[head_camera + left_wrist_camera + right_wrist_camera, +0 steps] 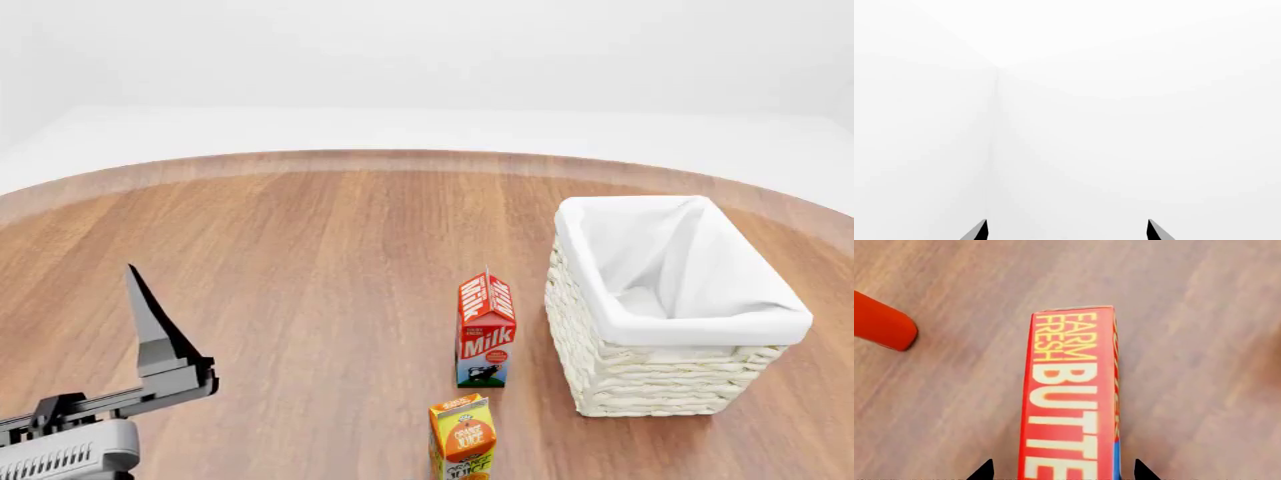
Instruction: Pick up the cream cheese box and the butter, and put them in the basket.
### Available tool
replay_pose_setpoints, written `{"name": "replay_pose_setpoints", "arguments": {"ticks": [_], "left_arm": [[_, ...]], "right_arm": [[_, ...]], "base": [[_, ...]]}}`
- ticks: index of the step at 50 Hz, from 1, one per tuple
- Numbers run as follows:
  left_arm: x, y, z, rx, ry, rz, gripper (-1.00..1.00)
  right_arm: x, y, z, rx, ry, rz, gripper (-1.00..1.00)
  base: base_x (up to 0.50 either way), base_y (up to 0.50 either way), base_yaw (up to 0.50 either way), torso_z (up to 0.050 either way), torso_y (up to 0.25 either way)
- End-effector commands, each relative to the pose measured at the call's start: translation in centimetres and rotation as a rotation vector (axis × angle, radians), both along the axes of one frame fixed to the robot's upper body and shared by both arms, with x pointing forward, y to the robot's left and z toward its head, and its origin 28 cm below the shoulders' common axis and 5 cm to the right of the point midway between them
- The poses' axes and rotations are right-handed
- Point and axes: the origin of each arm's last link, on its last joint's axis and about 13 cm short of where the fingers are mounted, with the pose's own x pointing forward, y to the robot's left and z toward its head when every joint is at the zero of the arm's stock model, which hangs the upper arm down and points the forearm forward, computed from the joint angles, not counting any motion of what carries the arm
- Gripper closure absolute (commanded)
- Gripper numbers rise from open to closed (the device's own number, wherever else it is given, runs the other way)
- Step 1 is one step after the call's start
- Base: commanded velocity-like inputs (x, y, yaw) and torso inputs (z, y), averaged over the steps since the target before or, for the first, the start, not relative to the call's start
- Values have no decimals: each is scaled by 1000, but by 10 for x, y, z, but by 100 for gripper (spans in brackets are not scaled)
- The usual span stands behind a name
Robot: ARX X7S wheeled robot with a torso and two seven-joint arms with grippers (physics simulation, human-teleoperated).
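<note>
**Butter between the right fingers, basket holding only its liner**

At the head view's left, the left gripper (147, 330) hangs above the wooden worktop (294, 260). Its own camera shows two dark fingers (977, 231) set wide apart with nothing between them, facing blank white.

Mid-worktop stands the red milk carton (486, 331), with the orange juice carton (462, 438) nearer the robot. Just right of the milk sits the basket (641, 385); inside shows only the white cloth liner (667, 260).

In the right wrist view, the butter (1071, 390) lies on the wood, between the right gripper (1063, 471), whose tips stand apart on either side of the box; contact cannot be told. A red rounded object (881, 325) lies nearby. The cream cheese box is not in view.
</note>
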Motion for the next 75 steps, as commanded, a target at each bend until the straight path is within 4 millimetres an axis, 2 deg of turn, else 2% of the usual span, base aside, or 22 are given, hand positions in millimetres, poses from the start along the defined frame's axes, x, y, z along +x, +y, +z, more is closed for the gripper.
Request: {"name": "replay_pose_setpoints", "arguments": {"ticks": [1,55,56,75], "left_arm": [[0,0,0,0,1,0,-100],[-1,0,1,-13,2,-2,-100],[0,0,1,-13,2,-2,-100],[0,1,0,-14,1,-2,-100]], "right_arm": [[-1,0,-2,-5,12,0,-100],[2,3,-25,-50,57,38,-100],[2,3,-25,-50,56,39,100],[4,4,-30,-66,3,58,100]], "base": [[0,0,0,0,0],[0,0,0,0,0],[0,0,0,0,0],[2,2,2,0,0]]}}
